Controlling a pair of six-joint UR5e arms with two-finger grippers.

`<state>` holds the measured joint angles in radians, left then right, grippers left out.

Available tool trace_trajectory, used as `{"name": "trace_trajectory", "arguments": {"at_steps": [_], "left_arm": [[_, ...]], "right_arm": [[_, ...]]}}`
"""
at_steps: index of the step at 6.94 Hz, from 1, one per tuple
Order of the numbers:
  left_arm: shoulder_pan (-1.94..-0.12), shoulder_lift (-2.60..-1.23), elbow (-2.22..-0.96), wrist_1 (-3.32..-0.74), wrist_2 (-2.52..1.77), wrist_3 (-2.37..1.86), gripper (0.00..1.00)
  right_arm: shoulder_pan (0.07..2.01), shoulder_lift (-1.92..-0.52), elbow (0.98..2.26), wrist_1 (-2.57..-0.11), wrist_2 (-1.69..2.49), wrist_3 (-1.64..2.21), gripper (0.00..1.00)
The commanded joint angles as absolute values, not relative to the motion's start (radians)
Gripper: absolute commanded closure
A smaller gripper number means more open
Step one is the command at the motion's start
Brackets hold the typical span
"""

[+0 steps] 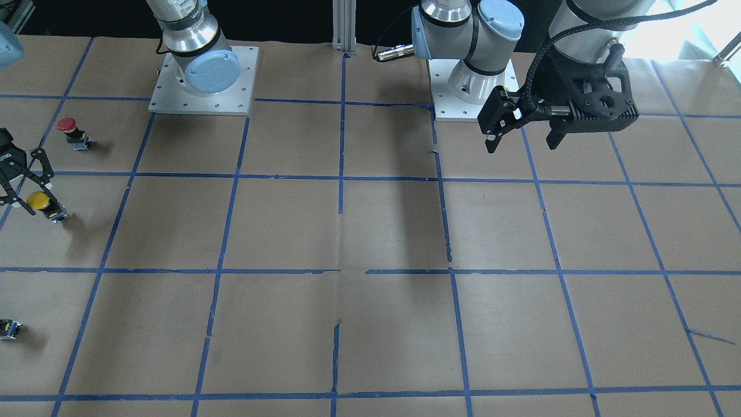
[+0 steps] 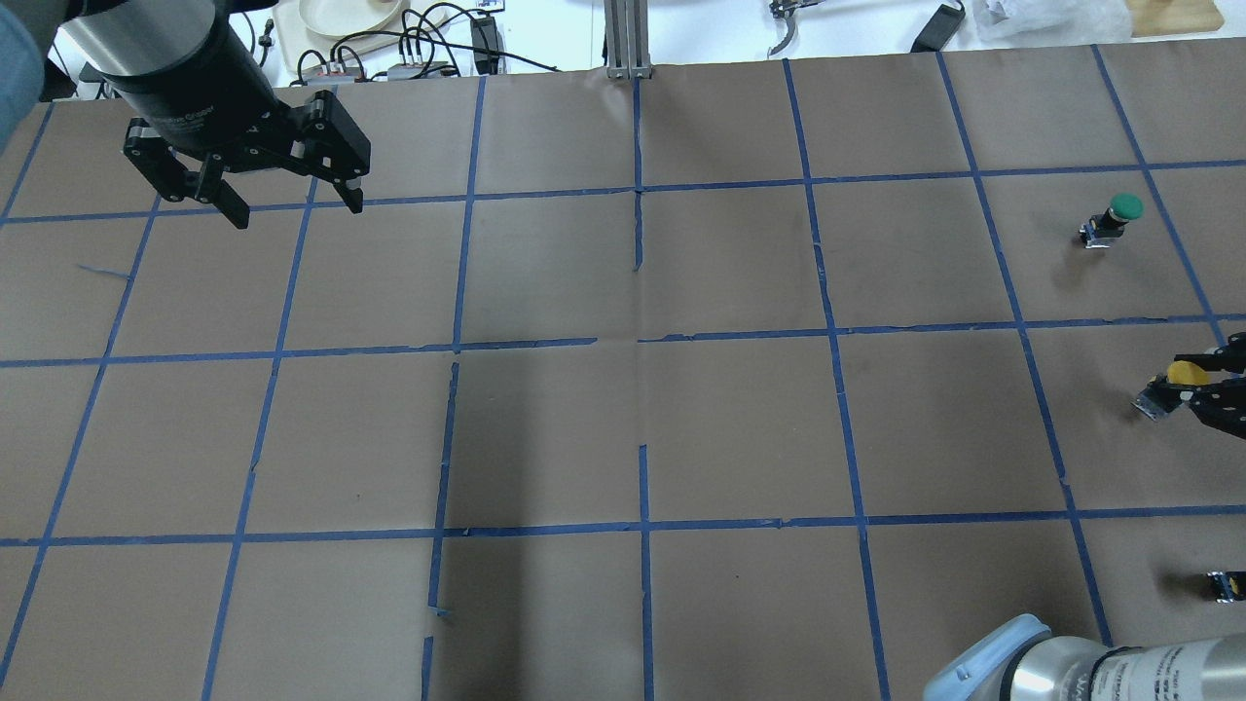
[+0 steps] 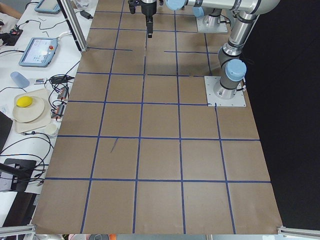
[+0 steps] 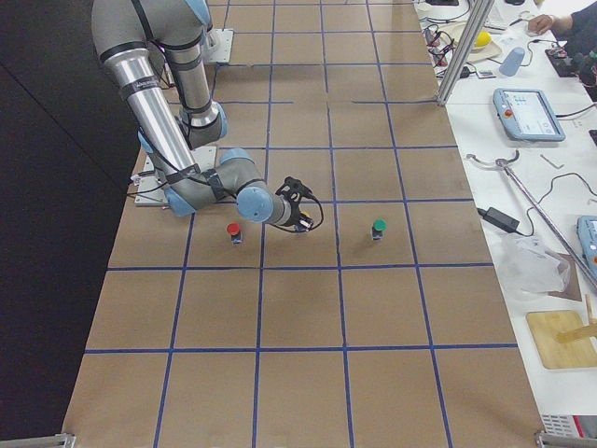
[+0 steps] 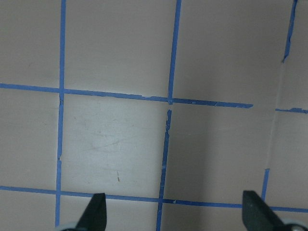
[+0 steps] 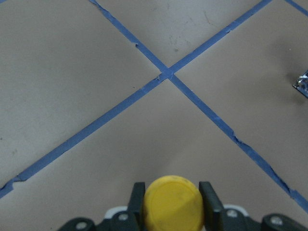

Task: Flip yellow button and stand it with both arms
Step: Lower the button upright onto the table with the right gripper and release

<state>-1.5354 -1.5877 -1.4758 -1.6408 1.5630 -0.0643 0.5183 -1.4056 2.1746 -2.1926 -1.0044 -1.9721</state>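
The yellow button (image 1: pixel 39 200) sits between the fingers of my right gripper (image 1: pixel 24 186) at the table's right end. It is tilted, with the yellow cap up and the grey base (image 1: pixel 57 216) low near the paper. I cannot tell whether the base touches the table. In the right wrist view both fingers (image 6: pixel 138 201) press against the yellow cap (image 6: pixel 174 202). The overhead view shows the same grasp at its right edge (image 2: pixel 1186 374). My left gripper (image 1: pixel 521 138) hangs open and empty high over the far left of the table (image 2: pixel 292 206), and its fingertips (image 5: pixel 95 211) show over bare paper.
A red-capped button (image 1: pixel 72 132) stands near the robot's side of the yellow one. A green-capped button (image 2: pixel 1115 218) stands beyond it. Brown paper with a blue tape grid (image 2: pixel 642 341) covers the table.
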Motion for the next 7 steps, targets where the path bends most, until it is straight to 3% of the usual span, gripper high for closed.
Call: {"name": "trace_trajectory", "arguments": {"at_steps": [1, 2, 3, 7], "left_arm": [[-1.537, -1.588, -1.474, -1.641, 1.563, -0.071, 0.00], [-1.537, -1.588, -1.474, -1.641, 1.562, -0.072, 0.00], [-1.537, -1.588, -1.474, -1.641, 1.562, -0.072, 0.00], [-1.536, -1.588, -1.474, -1.641, 1.562, -0.072, 0.00]], "right_arm": [[0.509, -1.368, 2.172, -2.194, -1.005, -1.985, 0.71], [0.508, -1.371, 2.174, -2.194, -1.005, -1.970, 0.17], [0.508, -1.379, 2.171, -2.192, -1.008, -1.935, 0.00], [0.537, -1.536, 2.097, -2.164, -1.078, -1.613, 0.00]]}}
